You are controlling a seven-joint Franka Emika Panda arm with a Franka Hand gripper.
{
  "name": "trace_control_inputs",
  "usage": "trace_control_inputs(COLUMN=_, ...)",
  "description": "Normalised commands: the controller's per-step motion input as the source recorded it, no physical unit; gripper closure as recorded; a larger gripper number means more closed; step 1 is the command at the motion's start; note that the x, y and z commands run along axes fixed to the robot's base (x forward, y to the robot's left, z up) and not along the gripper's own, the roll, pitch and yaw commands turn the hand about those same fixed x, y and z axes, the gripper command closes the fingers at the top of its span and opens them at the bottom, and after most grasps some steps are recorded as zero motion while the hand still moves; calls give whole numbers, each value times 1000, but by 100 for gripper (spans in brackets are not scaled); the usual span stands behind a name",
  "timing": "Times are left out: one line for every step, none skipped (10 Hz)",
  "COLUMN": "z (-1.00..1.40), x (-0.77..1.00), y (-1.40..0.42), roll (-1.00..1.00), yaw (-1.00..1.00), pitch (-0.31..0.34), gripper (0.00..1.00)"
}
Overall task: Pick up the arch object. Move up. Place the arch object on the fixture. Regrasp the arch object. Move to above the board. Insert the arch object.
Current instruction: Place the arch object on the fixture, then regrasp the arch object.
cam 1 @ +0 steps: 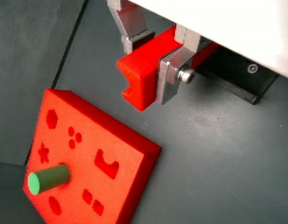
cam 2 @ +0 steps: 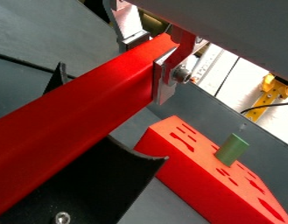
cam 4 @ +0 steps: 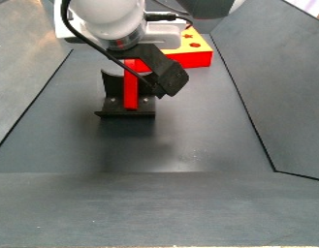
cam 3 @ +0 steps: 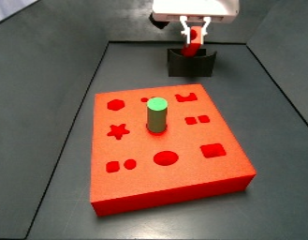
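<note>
Arch object (cam 1: 140, 72): red, clamped in claw, over the fixture; contact unclear.
Claw (cam 1: 156, 59): plates pressed on both sides of the arch object.
Fixture (cam 3: 191, 62): dark block, far end of floor.
Board (cam 3: 165, 148): red slab, green peg (cam 3: 156, 114) upright.
Floor (cam 4: 162, 145): dark grey, sloped walls.

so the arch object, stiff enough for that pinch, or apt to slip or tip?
Probably stiff: the arch object keeps crisp, unbent edges between the pincer plates. Its smooth, glossy faces could slip some under a light squeeze. Long and narrow, it would likely tip if stood on end, though the fixture below might cradle it.
</note>
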Motion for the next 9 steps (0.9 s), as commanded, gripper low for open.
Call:
trace_control_inputs(z=-323, x=53, y=8, roll=-58, yaw=5, pitch=-43, gripper=100)
trace_control_inputs(z=-302, x=55, y=7, roll=-63, yaw=2, pitch=-44, gripper=100)
trace_control_inputs(z=-278, x=57, y=8, roll=-67, yaw=-1, pitch=-46, gripper=100)
trace_control_inputs(z=-237, x=56, y=8, roll=-71, yaw=-5, pitch=-51, gripper=100)
trace_control_inputs(z=0, x=0, y=0, roll=0, yaw=0, pitch=0, gripper=0)
trace_control_inputs(z=1000, x=0, y=0, roll=-2, yaw=-40, pitch=-39, gripper=0)
trace_control_inputs(z=1000, x=-3, y=4, roll=5, yaw=-35, pitch=-38, gripper=0)
trace_control_inputs(z=1000, x=-19, y=7, roll=18, yaw=-14, pitch=-25, gripper=0)
trace_control_inputs(z=1000, x=-26, y=3, roll=37, yaw=7, pitch=-13, gripper=0)
